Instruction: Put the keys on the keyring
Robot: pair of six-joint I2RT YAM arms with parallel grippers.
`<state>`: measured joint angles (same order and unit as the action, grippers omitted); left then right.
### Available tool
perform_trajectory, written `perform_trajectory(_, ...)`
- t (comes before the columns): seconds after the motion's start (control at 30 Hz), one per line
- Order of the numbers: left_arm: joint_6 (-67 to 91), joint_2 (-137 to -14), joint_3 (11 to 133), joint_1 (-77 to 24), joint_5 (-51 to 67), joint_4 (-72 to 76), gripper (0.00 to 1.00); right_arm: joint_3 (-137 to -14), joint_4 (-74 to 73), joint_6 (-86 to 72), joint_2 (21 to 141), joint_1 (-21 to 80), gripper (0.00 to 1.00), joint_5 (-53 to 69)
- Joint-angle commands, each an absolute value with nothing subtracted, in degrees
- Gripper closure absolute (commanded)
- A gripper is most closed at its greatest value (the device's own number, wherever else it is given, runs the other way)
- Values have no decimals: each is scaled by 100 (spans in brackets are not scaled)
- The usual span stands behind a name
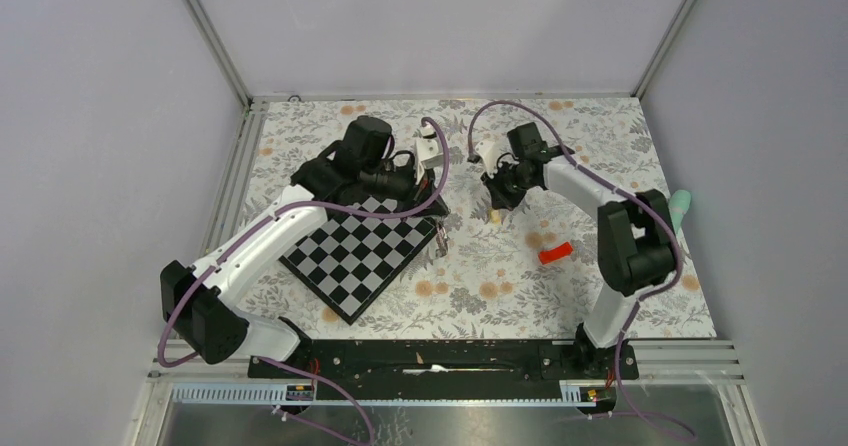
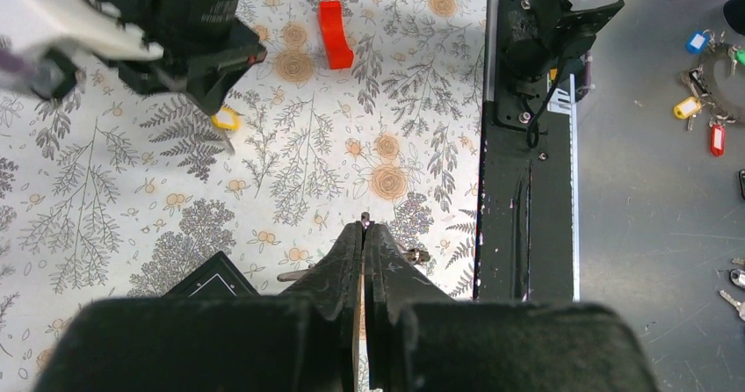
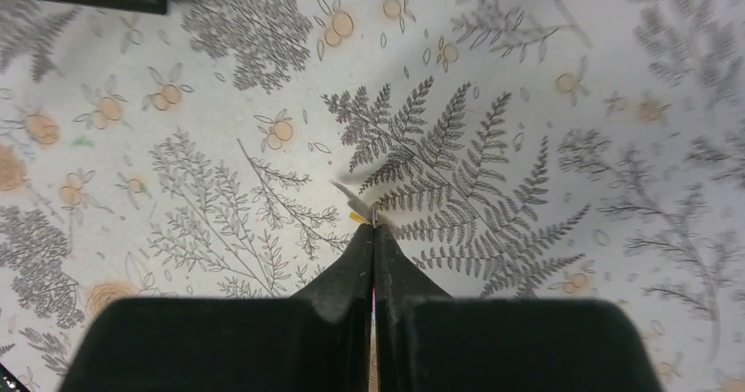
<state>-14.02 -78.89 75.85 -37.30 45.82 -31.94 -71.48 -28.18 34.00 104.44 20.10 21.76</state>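
Observation:
My right gripper [image 3: 372, 225] is shut on a key with a yellowish head [image 3: 358, 217], low over the flowered cloth. The left wrist view shows the same gripper [image 2: 211, 102] from outside, with the key's yellow head [image 2: 226, 119] under its fingers and the blade pointing down. From above, that gripper [image 1: 494, 209] is right of centre and the key [image 1: 493, 218] hangs just below it. My left gripper [image 2: 364, 227] is shut, with a thin sliver of bright metal, apparently the keyring [image 2: 365, 219] edge-on, showing at its tips. It [image 1: 444, 210] hovers by the chessboard's right corner. Slim metal pieces [image 2: 294, 275] show behind its fingers.
A black-and-white chessboard [image 1: 360, 256] lies left of centre. A red block [image 1: 555, 253] sits on the cloth to the right and a teal object [image 1: 680, 206] at the right edge. Tagged keys [image 2: 698, 40] lie off the table beyond the black base rail [image 2: 518, 190].

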Motion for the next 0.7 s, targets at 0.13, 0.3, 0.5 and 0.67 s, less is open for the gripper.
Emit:
perform_trajectory(0.13, -855, -8008, 7765, -3437, 4925, -2631, 100, -6975, -3172, 4411, 9135, 1919, 100, 3139)
perform_trajectory(0.3, -559, -8201, 7950, -3312, 5217, -2606, 100, -6988, -3356, 4588, 8677, 1898, 100, 3546)
perform_trajectory(0.5, -92, -8399, 8062, -3245, 5463, -2374, 100, -7008, -3285, 4521, 8048, 1901, 100, 3840)
perform_trajectory(0.67, 381, -8551, 8017, -3234, 5642, -1978, 100, -6836, -2886, 4373, 7519, 1898, 100, 4125)
